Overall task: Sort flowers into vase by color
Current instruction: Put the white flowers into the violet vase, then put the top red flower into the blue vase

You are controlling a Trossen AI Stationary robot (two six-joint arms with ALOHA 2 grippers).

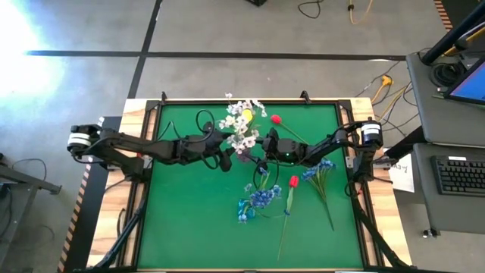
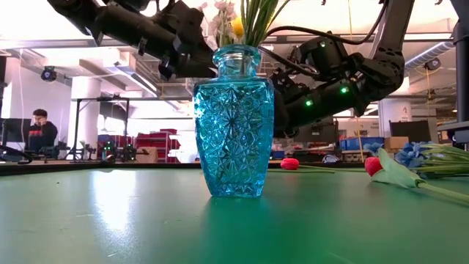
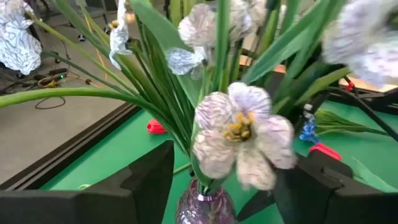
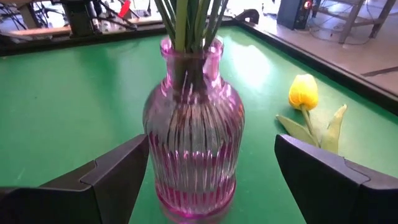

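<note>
A pink ribbed glass vase (image 4: pixel 193 124) stands upright on the green table and holds green stems topped by white flowers (image 3: pixel 239 134), which also show in the high view (image 1: pixel 241 125). My left gripper (image 3: pixel 227 168) is open, a finger on each side of the blooms above the vase's neck (image 3: pixel 205 208). My right gripper (image 4: pixel 211 149) is open, its fingers on either side of the vase's body, apart from it. A yellow tulip (image 4: pixel 305 93) lies on the table beyond the vase. A blue cut-glass vase (image 2: pixel 234 121) stands nearer the front.
A red tulip (image 1: pixel 276 120) lies at the far side. Another red tulip (image 1: pixel 293 182) and blue flowers (image 1: pixel 261 199) (image 1: pixel 318 171) lie toward the near right. A raised black rim (image 1: pixel 136 114) runs round the table. A person sits in the room behind (image 2: pixel 40 128).
</note>
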